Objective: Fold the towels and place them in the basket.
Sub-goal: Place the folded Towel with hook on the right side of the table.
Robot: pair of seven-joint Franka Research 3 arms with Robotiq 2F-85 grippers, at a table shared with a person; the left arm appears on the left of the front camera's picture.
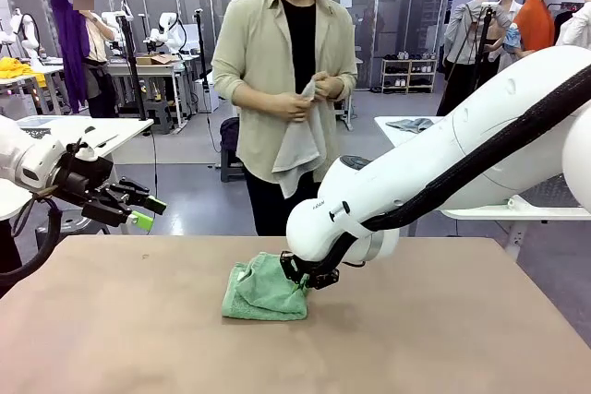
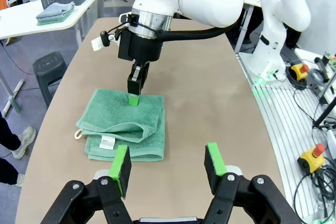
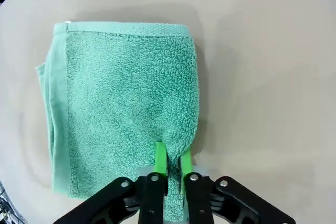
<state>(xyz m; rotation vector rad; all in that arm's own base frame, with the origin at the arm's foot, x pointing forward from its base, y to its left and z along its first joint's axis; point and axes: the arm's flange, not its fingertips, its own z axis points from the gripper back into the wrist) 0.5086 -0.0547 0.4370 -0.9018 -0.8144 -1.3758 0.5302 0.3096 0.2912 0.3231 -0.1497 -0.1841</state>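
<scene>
Right wrist view: right end effector (image 3: 172, 160) pinched narrow on the near corner of the folded mint green towel (image 3: 121, 93), which stretches straight ahead of it, flat on the surface (image 3: 262, 77). Left end effector (image 2: 168, 167) gapes wide, well apart; we judge the right arm nearer.

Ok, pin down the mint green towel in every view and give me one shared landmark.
Front: mint green towel folded at the table centre.
Left wrist: towel left of centre.
Right wrist: towel centre-left.
Landmark: right end effector pinching its edge.
</scene>
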